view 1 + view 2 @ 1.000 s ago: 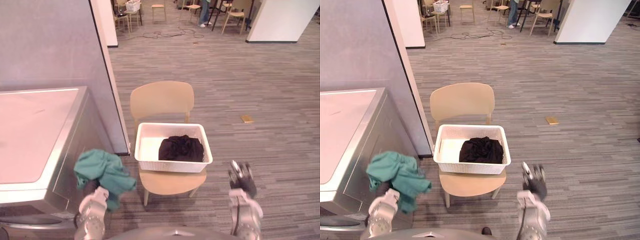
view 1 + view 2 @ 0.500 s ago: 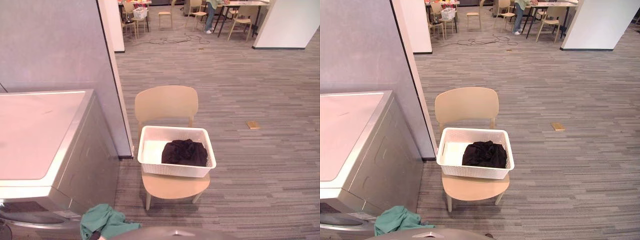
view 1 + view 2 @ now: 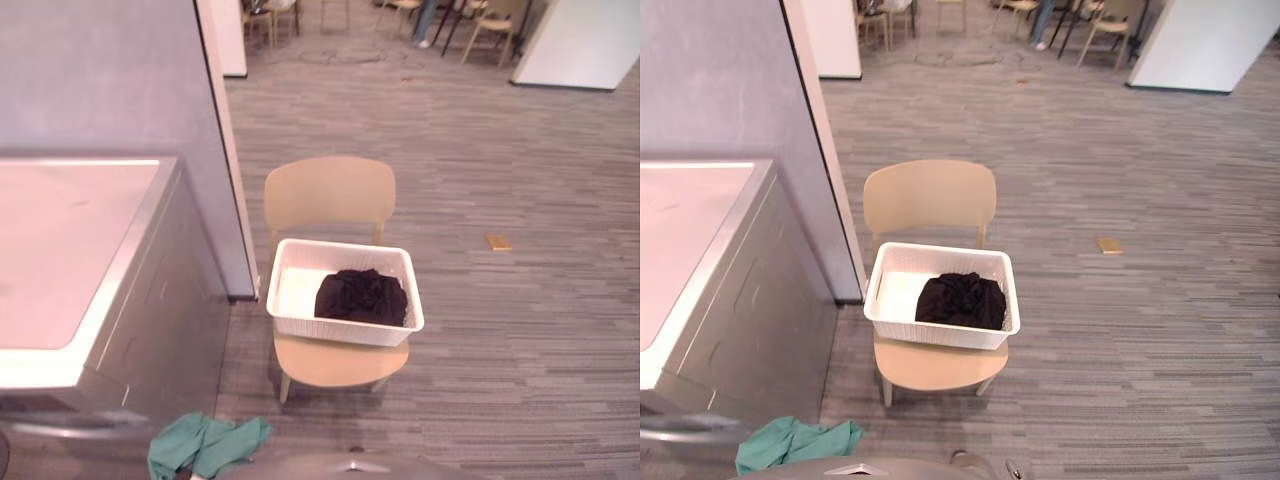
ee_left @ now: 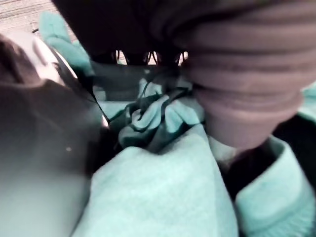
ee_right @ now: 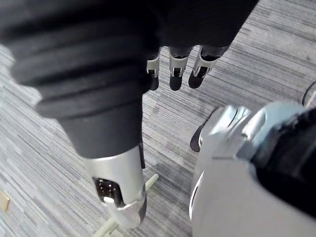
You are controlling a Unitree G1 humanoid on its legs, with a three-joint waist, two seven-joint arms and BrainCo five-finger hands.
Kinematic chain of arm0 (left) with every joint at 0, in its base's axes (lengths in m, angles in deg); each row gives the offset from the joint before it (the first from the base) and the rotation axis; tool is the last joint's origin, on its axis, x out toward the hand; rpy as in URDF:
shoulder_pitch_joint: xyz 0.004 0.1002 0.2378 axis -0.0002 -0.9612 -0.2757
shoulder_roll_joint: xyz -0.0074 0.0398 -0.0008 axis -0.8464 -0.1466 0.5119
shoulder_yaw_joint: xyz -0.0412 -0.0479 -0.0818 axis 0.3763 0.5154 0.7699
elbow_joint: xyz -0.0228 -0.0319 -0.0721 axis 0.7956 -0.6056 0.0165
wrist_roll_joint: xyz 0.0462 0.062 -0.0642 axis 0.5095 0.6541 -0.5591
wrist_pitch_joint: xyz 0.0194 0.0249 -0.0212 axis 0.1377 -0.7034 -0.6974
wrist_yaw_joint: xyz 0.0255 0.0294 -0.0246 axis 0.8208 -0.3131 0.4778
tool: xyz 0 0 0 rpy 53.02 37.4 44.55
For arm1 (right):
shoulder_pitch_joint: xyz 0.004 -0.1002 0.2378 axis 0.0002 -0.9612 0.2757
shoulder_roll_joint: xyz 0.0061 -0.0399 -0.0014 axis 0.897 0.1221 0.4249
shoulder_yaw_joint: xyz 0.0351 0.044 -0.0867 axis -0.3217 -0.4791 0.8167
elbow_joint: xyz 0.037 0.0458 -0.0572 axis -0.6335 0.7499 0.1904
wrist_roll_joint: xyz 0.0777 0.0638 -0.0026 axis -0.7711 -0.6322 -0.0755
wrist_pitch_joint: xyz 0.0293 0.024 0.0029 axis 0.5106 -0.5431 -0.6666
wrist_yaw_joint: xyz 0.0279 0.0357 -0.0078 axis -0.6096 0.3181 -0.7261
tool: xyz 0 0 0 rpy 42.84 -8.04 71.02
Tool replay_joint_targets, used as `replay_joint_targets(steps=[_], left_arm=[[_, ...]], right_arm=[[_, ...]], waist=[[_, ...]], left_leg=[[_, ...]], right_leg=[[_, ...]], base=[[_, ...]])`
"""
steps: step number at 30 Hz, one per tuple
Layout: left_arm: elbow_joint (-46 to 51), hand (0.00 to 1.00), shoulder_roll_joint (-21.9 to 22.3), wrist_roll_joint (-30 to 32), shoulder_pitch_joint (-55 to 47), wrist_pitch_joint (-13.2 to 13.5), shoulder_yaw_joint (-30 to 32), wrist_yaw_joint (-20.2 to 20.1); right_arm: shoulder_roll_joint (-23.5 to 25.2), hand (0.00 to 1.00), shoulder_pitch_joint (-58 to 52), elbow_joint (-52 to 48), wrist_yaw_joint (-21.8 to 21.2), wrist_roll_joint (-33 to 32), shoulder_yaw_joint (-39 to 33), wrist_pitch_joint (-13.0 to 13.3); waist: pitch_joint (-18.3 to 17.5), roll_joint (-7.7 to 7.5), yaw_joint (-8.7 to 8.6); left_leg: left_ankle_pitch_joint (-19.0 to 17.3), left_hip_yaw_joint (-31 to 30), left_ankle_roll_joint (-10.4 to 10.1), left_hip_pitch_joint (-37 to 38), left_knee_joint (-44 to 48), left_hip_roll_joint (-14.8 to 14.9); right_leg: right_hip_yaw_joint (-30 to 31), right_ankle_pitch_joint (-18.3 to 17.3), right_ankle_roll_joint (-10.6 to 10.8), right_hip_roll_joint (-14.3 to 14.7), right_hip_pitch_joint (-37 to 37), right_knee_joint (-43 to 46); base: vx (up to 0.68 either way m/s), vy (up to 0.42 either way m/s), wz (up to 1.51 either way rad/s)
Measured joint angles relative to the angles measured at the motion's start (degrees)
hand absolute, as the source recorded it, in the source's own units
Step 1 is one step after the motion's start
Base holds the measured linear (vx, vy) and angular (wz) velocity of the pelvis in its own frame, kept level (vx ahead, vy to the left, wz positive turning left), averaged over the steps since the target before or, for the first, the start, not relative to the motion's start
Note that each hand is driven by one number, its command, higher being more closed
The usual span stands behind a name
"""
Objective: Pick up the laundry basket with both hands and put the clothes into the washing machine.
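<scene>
Change: the teal cloth garment (image 3: pixel 205 447), held up beside the silver-grey washing machine (image 3: pixel 150 320) a second ago, now hangs low just off the machine's right front corner, at the bottom edge of the eye views. Both hands have dropped below those views.
Meaning: this looks like the loading step for this one piece, lowered towards door height. It is not yet seen inside.
Left hand (image 4: pixel 163 24): the teal cloth is bunched right against it, beside a dark rounded shape with a bright rim, part of the robot itself. The hand is holding the cloth.
Right hand (image 5: pixel 176 66): it hangs over the grey striped carpet floor (image 3: pixel 520 330), fingers straight and relaxed, holding nothing.
Basket: the white perforated plastic laundry basket (image 3: pixel 340 330) sits unmoved on the seat of the light wooden chair (image 3: pixel 330 195), well apart from both hands.
Left to load: a crumpled black garment (image 3: pixel 362 297) lies in the basket's right half.
Teal garment's look: soft, thick, limp, in deep rumpled folds.
</scene>
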Motion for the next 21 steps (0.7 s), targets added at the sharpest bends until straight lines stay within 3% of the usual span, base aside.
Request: replay_joint_targets(steps=[3,4,6,8,10,12,14,16,18,20,21], left_arm=[[0.15,1.0,-0.1,0.02,1.13,0.24,0.09,-0.52],[0.18,1.0,0.02,0.01,1.96,0.25,0.12,-1.04],[-0.09,1.0,0.36,0.01,2.43,0.23,0.25,-1.15],[-0.24,1.0,0.2,0.02,2.19,-0.17,1.91,-1.09],[-0.26,1.0,0.32,0.02,1.42,-0.15,2.4,-1.12],[-0.42,1.0,0.31,0.02,1.29,-0.27,2.55,-1.12],[-1.31,1.0,0.21,0.15,1.53,-0.46,2.75,-1.07],[-1.73,1.0,-0.61,0.41,1.32,-0.42,2.14,-0.84],[-2.04,1.0,-2.11,0.42,1.33,-0.46,0.42,-0.53],[-3.0,1.0,-2.64,0.92,1.93,-0.82,-4.41,0.11],[-3.01,1.0,-2.75,1.31,2.35,-0.96,-5.86,0.11]], right_arm=[[-2.73,0.0,2.35,-0.45,0.12,2.42,3.59,-0.33],[-4.15,0.0,4.17,-1.76,0.22,3.07,4.86,-0.75],[-5.0,0.0,6.44,-2.77,0.33,3.11,5.79,-1.0],[-4.84,0.0,9.68,-6.01,0.62,3.05,5.93,-1.01],[-4.53,0.0,9.92,-8.44,0.6,2.84,6.15,-0.73],[-4.09,0.0,10.0,-10.63,0.66,2.48,5.66,0.21],[-4.0,0.0,10.39,-9.88,0.75,2.44,2.96,0.38],[-3.34,0.0,10.97,-6.22,0.93,2.36,2.36,-0.06],[-2.52,0.0,10.23,-2.8,0.91,2.12,2.64,-0.33],[-3.97,0.0,10.22,-0.68,0.89,1.82,2.14,-0.55],[-4.33,0.0,10.25,-0.4,0.94,1.83,2.14,-0.57]], waist=[[1.51,0.24,0.42],[1.86,0.85,0.28],[2.3,1.44,0.26],[2.79,2.4,0.13],[2.71,2.69,0.34],[2.5,2.91,0.41],[0.83,3.88,-0.29],[0.06,1.67,-1.6],[-0.81,1.36,-2.29],[-0.31,3.09,-3.11],[-0.31,3.1,-3.26]], left_leg=[[0.55,-1.81,0.99,-3.64,2.53,-1.73],[2.06,-1.98,2.33,-6.7,4.38,-2.63],[5.83,-2.03,2.47,-7.4,0.74,-2.9],[-3.63,2.55,5.06,-11.1,25.4,1.53],[-4.21,2.89,4.73,-9.26,34.79,4.37],[-3.57,3.22,4.41,-4.98,37.44,8.13],[2.74,4.82,5.17,-1.56,29.29,9.14],[1.59,5.42,5.27,-0.34,19.87,6.03],[0.15,5.08,2.36,2.73,10.89,5.5],[-2.94,5.15,-2.33,4.21,5.16,6.1],[-3.19,5.06,-2.71,4.32,4.16,5.8]], right_leg=[[-2.05,-4.26,-0.06,-2.63,-4.73,8.52],[-3.34,-5.59,-0.5,-4.51,-7.95,12.19],[-4.65,-5.06,-2.16,-5.72,-9.54,11.86],[-6.74,-3.8,-2.87,-6.46,-9.42,11.86],[-7.52,-3.43,-2.73,-6.48,-8.36,11.59],[-9.22,-2.12,-2.9,-6.59,-8.23,10.11],[-11.12,0.35,-1.29,-7.06,-9.87,8.58],[-12.0,3.1,-1.31,-8.02,-9.26,3.5],[-14.06,6.57,-0.81,-7.94,-8.1,-0.4],[-17.13,7.66,0.6,-8.37,-7.77,-0.02],[-17.63,7.82,0.78,-8.97,-7.6,0.12]], base=[[-0.13,-0.091,0.6],[-0.15,-0.115,0.69],[-0.11,-0.075,0.54],[-0.06,-0.068,0.43],[-0.09,-0.026,0.28],[-0.09,0.102,0.42],[-0.1,0.198,0.7],[-0.07,0.183,0.84],[-0.03,0.228,0.64],[-0.06,0.252,0.6],[-0.09,0.176,0.64]])
